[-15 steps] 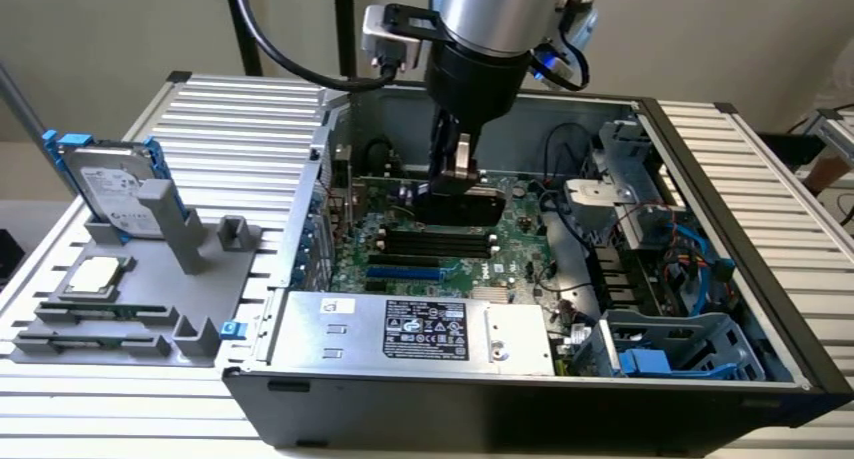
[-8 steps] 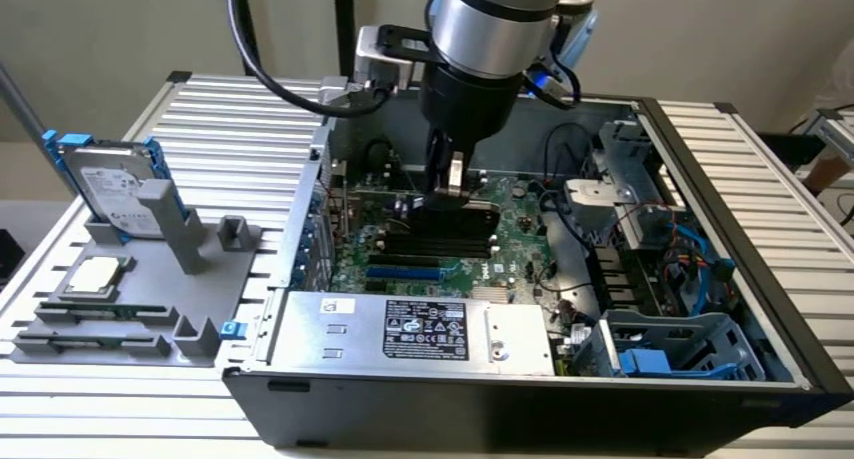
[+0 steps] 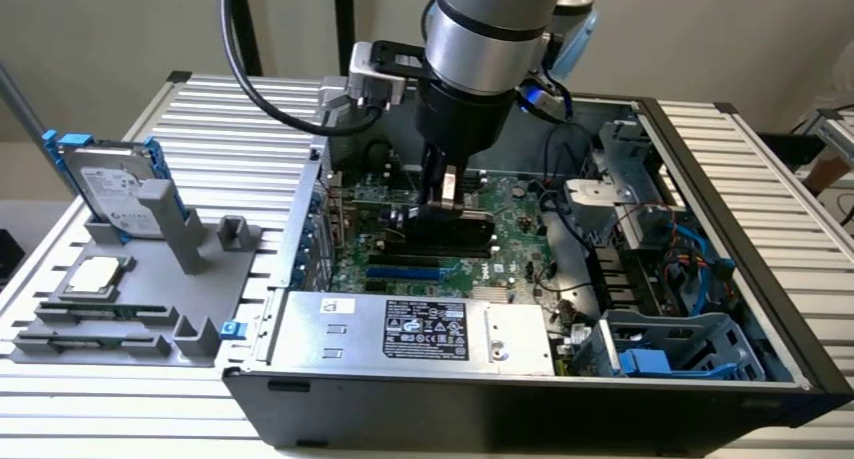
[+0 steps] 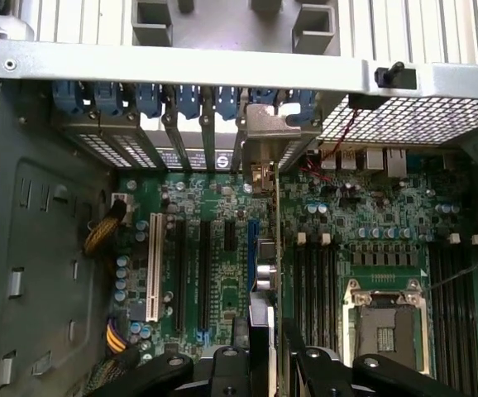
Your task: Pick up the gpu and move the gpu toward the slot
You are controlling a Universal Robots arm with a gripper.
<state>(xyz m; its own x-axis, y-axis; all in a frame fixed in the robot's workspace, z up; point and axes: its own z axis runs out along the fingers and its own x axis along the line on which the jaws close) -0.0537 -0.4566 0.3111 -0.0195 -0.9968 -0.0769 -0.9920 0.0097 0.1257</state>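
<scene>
End effector (image 3: 447, 207): you will find it lowered inside the open computer case (image 3: 747, 279), its two fingers (image 4: 305, 360) clamped on the gpu (image 4: 276, 240). Gpu: held on edge, the thin board running lengthwise away from the fingers, its silver end bracket near the row of rear openings in the case wall. Slot (image 4: 252, 248): a bright-blue strip on the motherboard (image 4: 371, 223), lying parallel to the gpu and just beside its lower edge in the wrist view; whether gpu and slot touch, you cannot tell. Memory slots (image 4: 313, 277): black and parallel, on the other side of the gpu, with the CPU socket (image 4: 388, 318) beyond them. Power supply (image 3: 400, 329): a silver box with a label, at 6 o'clock from the end effector in the exterior view. Grey holder (image 3: 147, 289): on the table (image 3: 240, 109), at 9 o'clock from the computer case, carrying an upright hard drive (image 3: 114, 184) with blue rails and, at 6 o'clock from that, a square silver chip (image 3: 94, 276).
</scene>
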